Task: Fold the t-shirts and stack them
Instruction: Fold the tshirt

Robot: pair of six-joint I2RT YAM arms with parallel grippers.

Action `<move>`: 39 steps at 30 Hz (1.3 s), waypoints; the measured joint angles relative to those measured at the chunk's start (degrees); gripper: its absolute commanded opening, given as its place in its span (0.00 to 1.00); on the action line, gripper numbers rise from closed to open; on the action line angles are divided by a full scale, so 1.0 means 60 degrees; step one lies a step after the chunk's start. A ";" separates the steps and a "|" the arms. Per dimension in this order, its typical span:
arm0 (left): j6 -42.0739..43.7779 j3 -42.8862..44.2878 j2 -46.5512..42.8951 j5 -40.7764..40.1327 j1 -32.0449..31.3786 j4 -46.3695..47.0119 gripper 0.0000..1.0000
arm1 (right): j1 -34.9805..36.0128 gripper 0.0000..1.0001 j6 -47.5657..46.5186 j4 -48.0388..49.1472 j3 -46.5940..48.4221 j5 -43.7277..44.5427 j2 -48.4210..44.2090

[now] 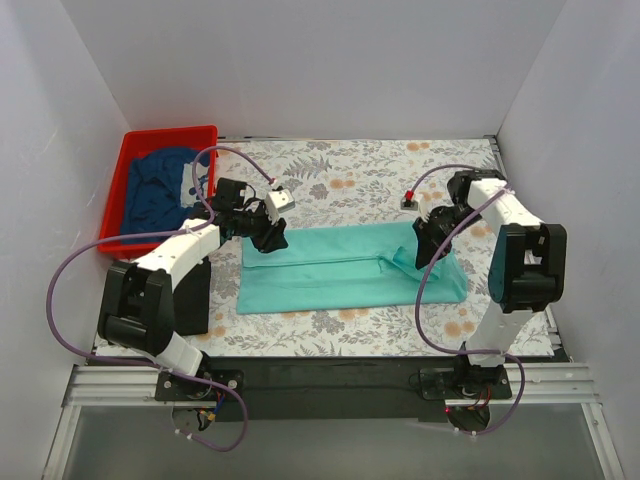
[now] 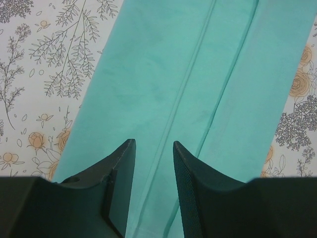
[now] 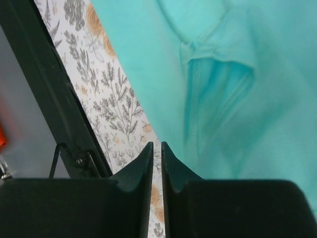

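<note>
From above, the teal shirt (image 1: pixel 350 268) lies in the middle of the flowered table cover (image 1: pixel 340 180), folded into a long band that runs from left to right. The left gripper (image 1: pixel 268 240) sits over the band's left end and the right gripper (image 1: pixel 427 243) over its right end, where the cloth bunches a little. A red bin (image 1: pixel 165 133) stands at the far left corner of the table, and a navy shirt (image 1: pixel 160 185) lies crumpled inside it.

In the left wrist view, the two fingers (image 2: pixel 121 168) stand apart with nothing between them. They are released above the teal cloth, and a straight fold line runs away from the gap.

In the right wrist view, the fingers (image 3: pixel 143 163) are drawn together to a thin slit and grasp nothing. Flowered cover shows through the slit. Their tips are over the cover, just beside the shirt's edge. A ribbed, puckered fold of teal cloth lies beyond them to the right, and a dark rail (image 3: pixel 49 89) crosses on the left.
</note>
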 measured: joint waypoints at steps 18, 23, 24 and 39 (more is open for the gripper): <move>-0.0004 -0.0153 -0.0047 -0.0044 0.0000 0.0000 0.35 | 0.0459 0.17 0.4146 0.3763 0.1173 0.1075 0.0827; -0.0004 -0.0153 -0.0055 -0.0106 0.0000 0.0000 0.35 | 0.0838 0.17 0.4408 0.4164 0.0754 0.1497 0.0954; -0.0007 -0.0153 -0.0066 -0.0109 0.0000 0.0000 0.35 | 0.0878 0.16 0.4430 0.4175 0.0685 0.1559 0.0969; -0.0182 -0.0208 -0.0284 -0.0131 0.0000 -0.0004 0.36 | 0.1814 0.17 0.3585 0.3614 -0.1483 0.1902 0.0044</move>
